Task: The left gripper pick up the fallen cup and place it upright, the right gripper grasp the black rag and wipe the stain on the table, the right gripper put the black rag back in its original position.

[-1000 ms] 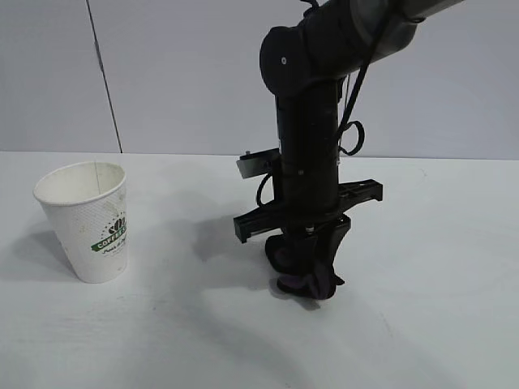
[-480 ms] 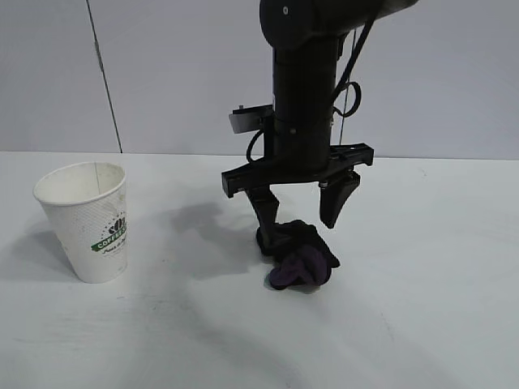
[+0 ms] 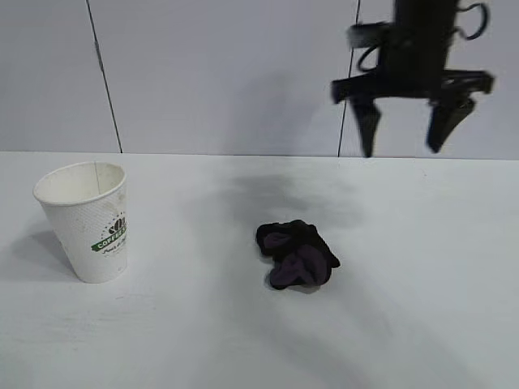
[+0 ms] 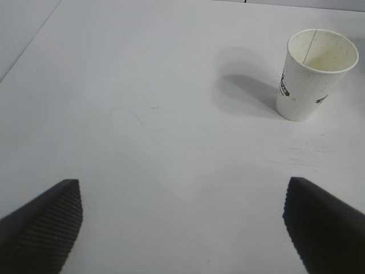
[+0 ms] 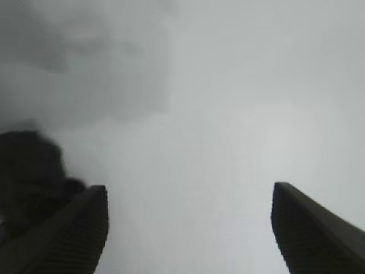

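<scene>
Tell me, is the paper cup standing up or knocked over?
Standing up. The paper cup rests on its base, open rim upward, on the table.

The right arm is cut off by the exterior view's top edge; only the right gripper (image 3: 403, 135) and a bit of wrist show, smeared by motion. In the right wrist view everything is blurred: the rag (image 5: 28, 171) is a dark shapeless mass, partly behind one finger (image 5: 68, 234) and cut by the edge. The left gripper (image 4: 182, 228) shows only its fingertips. The cup's (image 3: 87, 220) logo lettering is too small to read.
</scene>
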